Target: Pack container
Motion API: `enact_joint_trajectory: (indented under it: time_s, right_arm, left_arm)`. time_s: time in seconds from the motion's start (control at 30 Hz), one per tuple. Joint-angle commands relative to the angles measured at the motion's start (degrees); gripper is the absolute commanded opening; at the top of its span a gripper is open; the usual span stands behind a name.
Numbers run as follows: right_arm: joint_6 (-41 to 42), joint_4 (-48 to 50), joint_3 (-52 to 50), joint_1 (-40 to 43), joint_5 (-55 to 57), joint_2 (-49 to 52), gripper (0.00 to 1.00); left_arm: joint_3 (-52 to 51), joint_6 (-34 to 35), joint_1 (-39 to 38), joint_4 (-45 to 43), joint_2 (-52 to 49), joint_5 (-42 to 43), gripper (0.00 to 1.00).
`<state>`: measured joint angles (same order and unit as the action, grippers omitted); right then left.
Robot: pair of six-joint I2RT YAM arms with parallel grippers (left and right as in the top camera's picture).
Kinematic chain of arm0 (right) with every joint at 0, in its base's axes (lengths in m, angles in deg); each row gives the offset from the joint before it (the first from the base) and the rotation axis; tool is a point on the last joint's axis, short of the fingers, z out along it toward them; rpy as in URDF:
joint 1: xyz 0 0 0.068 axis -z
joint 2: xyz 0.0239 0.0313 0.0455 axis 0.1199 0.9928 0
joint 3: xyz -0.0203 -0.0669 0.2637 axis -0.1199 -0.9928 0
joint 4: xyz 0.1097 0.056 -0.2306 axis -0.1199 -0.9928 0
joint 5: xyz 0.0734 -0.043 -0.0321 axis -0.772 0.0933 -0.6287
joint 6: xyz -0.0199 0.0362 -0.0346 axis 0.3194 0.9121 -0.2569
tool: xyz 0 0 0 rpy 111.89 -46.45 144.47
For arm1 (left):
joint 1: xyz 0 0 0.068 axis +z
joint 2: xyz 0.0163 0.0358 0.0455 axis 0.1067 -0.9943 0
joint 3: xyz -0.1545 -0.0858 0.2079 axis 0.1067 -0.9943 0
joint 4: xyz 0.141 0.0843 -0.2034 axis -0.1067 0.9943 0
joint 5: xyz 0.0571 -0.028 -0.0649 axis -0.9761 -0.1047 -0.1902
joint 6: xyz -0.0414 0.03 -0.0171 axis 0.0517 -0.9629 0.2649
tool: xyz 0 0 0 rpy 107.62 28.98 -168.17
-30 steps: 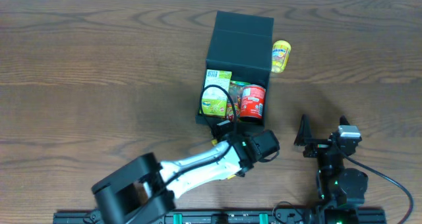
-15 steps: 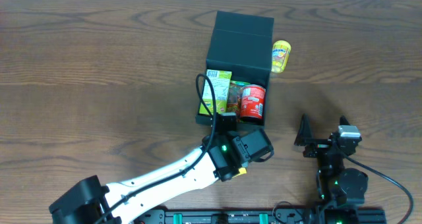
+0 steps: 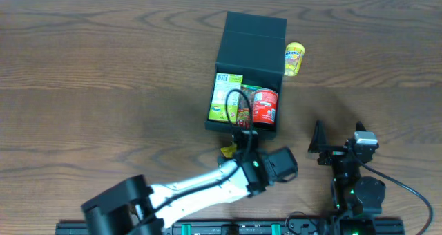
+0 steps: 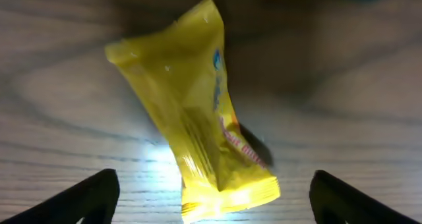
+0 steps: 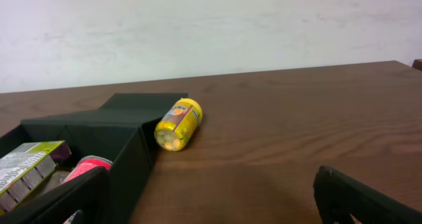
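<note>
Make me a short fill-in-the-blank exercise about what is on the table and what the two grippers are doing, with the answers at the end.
1. The left gripper hovers open over a packet whose colour is ____.
2. The red can is inside the container, near a ____ carton.
3. The yellow jar is not in the container; it lies on its ____.
4. The right gripper holds nothing; its jaws are ____.

Missing words: yellow; green; side; open.
</note>
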<state>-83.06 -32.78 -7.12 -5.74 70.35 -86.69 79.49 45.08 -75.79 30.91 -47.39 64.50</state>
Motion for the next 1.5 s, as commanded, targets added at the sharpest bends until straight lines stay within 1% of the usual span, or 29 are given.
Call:
enact_joint_trajectory:
  time_s: [0.0,0.07,0.1,0.2,0.3,0.33,0.37,0.43,0.6,0.77,1.47]
  right_arm:
    - [0.7,-0.3,-0.1,-0.8,0.2,-0.3,0.99]
    - [0.7,-0.3,-0.1,-0.8,0.2,-0.3,0.99]
    - [0.7,-0.3,-0.1,-0.8,0.2,-0.3,0.99]
    - [0.7,-0.3,-0.1,-0.8,0.2,-0.3,0.99]
    - [0.7,-0.3,-0.1,-0.8,0.2,-0.3,0.99]
    - [0.7,-0.3,-0.1,-0.8,0.2,-0.3,0.99]
    - [0.7,-0.3,-0.1,-0.8,0.2,-0.3,0.99]
    - [0.7,-0.3,-0.1,-0.8,0.2,-0.3,0.99]
    - [0.7,-0.3,-0.1,-0.8,0.2,-0.3,0.99]
    - [0.7,-0.3,-0.1,-0.8,0.2,-0.3,0.99]
    - [0.7,-0.3,-0.1,-0.8,0.2,-0.3,0.99]
  left_arm:
    - [-0.1,3.6,-0.2,0.9,-2.5,-0.9,0.96]
    - [-0.1,5.3,0.1,1.3,-3.5,-0.9,0.98]
    - [-0.1,5.7,0.2,1.2,-3.9,-0.8,0.96]
    - [-0.1,5.6,0.3,0.1,-4.9,-1.1,0.96]
    - [-0.1,5.6,0.3,-1.1,-5.3,-2.2,1.0]
    - [-0.1,5.6,0.3,-1.2,-5.4,-2.8,1.0]
    - [-0.1,5.6,0.3,-1.3,-5.4,-3.2,0.95]
    - [-0.1,5.6,0.3,-1.5,-5.5,-3.8,0.94]
    - [-0.1,5.7,0.3,-2.1,-5.5,-4.6,0.88]
    - [-0.2,8.2,0.3,-2.0,-5.6,-7.1,0.88]
    - [-0.6,11.6,0.3,-3.0,-9.8,-8.5,0.82]
